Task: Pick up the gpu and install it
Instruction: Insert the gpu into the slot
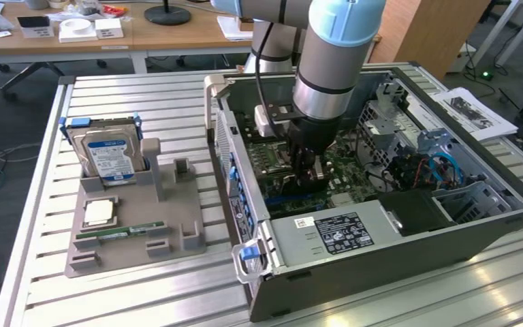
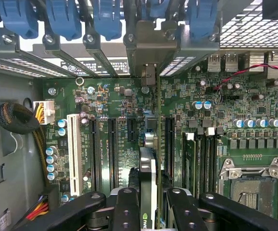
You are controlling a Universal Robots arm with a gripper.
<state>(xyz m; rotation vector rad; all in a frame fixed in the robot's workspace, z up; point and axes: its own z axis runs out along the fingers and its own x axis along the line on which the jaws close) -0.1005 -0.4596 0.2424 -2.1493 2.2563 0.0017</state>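
A: When you look from the exterior view, where does the tool point(image 1: 312, 178) stand?

B: It reaches down inside the open computer case point(image 1: 380, 255), low over the green motherboard point(image 1: 357, 167). Something dark sits at its tip, but from this side I cannot tell what it is. Well apart from the tool, outside the case on the tabletop point(image 1: 107, 300), a grey holder point(image 1: 120, 262) carries a hard drive point(image 1: 109, 160), upright, and a narrow green RAM stick point(image 1: 120, 233) lying flat.

A: And the wrist view?

B: There the tool point(image 2: 148, 195) is partly closed, and its black fingers point(image 2: 127, 209) press on both sides of the gpu point(image 2: 147, 168). The gpu stands on its edge between them and runs away from the tool toward the back wall of the case. Its far end lines up with a grey metal plate point(image 2: 146, 43) among the blue latches point(image 2: 62, 19). Black slots point(image 2: 112, 149) lie just beside the card on one side, and the CPU socket point(image 2: 249, 185) is farther off on the other side.

A: Is the card seated in a slot?

B: I cannot tell; its lower edge is hidden.
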